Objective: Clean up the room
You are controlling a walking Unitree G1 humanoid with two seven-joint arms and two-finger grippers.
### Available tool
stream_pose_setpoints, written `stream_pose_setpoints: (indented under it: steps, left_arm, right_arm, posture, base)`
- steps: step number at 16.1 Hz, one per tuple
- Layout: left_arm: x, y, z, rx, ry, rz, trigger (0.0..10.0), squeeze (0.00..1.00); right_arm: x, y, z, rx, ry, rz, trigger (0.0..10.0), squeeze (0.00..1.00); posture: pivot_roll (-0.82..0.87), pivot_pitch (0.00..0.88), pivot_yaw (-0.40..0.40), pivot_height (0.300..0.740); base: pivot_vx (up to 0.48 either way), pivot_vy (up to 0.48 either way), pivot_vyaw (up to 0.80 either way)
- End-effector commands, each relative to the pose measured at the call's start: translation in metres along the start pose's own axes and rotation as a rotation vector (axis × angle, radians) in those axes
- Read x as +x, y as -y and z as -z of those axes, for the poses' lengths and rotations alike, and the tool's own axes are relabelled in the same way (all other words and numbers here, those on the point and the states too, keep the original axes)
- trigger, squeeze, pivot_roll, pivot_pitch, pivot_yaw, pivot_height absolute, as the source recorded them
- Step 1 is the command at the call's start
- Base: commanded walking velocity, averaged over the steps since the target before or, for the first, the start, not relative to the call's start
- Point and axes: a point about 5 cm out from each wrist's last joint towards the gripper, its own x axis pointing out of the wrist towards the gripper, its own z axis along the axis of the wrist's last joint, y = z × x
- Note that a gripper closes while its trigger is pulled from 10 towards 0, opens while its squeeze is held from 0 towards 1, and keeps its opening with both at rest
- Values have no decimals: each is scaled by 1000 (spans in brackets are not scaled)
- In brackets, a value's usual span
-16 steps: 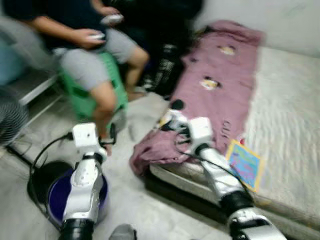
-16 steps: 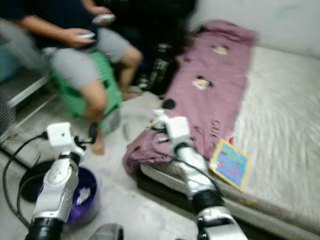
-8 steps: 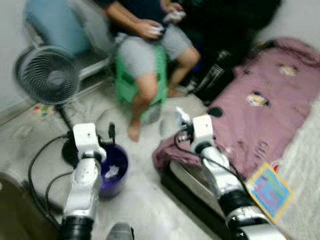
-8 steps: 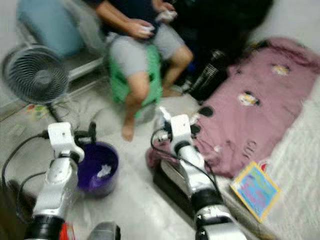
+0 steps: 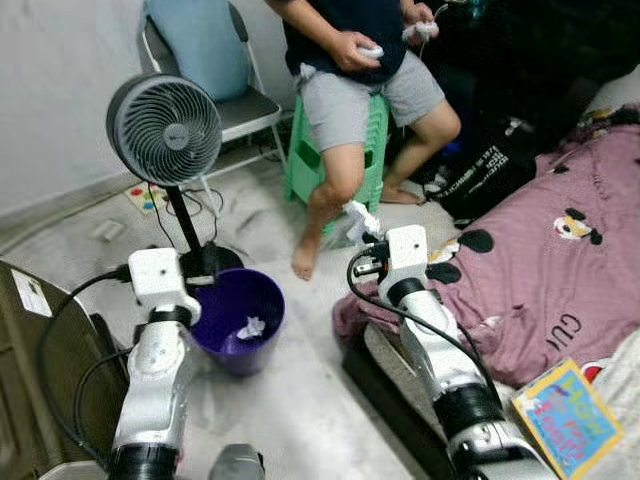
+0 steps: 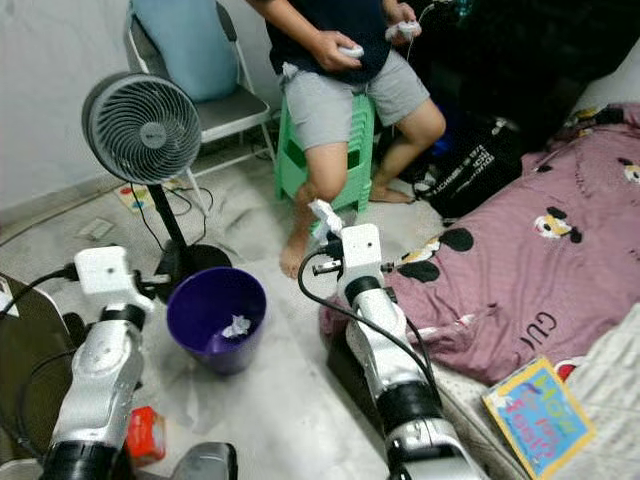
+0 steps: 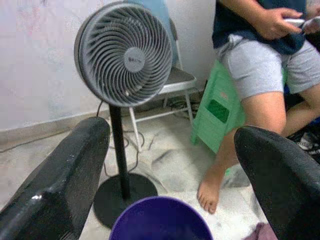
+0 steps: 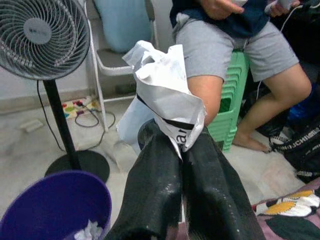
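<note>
Purple bin [image 5: 238,318] nearer now, fan [image 5: 163,128] more clearly visible

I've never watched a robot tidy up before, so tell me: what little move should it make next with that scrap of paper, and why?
Probably swing the right gripper leftward until it is above the purple bin. Its fingers are shut on a crumpled white paper scrap, and the bin, already holding a paper wad, stands on the floor to that gripper's left, not yet under it. The left gripper is open.
</note>
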Motion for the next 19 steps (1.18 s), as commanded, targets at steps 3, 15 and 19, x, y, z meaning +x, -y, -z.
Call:
stream_pose_setpoints:
  steps: [3,15,19]
  left_arm:
    - [-23,-6,-8,4,20,28,10000,0]
    - [-51,8,-11,28,3,97,10000,0]
    - [-48,10,-11,26,-7,107,10000,0]
  right_arm:
    - [-23,12,-3,9,34,67,10000,0]
    - [-61,23,-7,29,-8,90,10000,0]
    - [-60,22,-7,20,-28,73,10000,0]
  posture:
    - [81,0,-27,740]
    - [55,0,-30,740]
    - [53,0,-34,740]
  base:
    - [0,0,0]
    - [0,0,132]
    - [0,0,791]
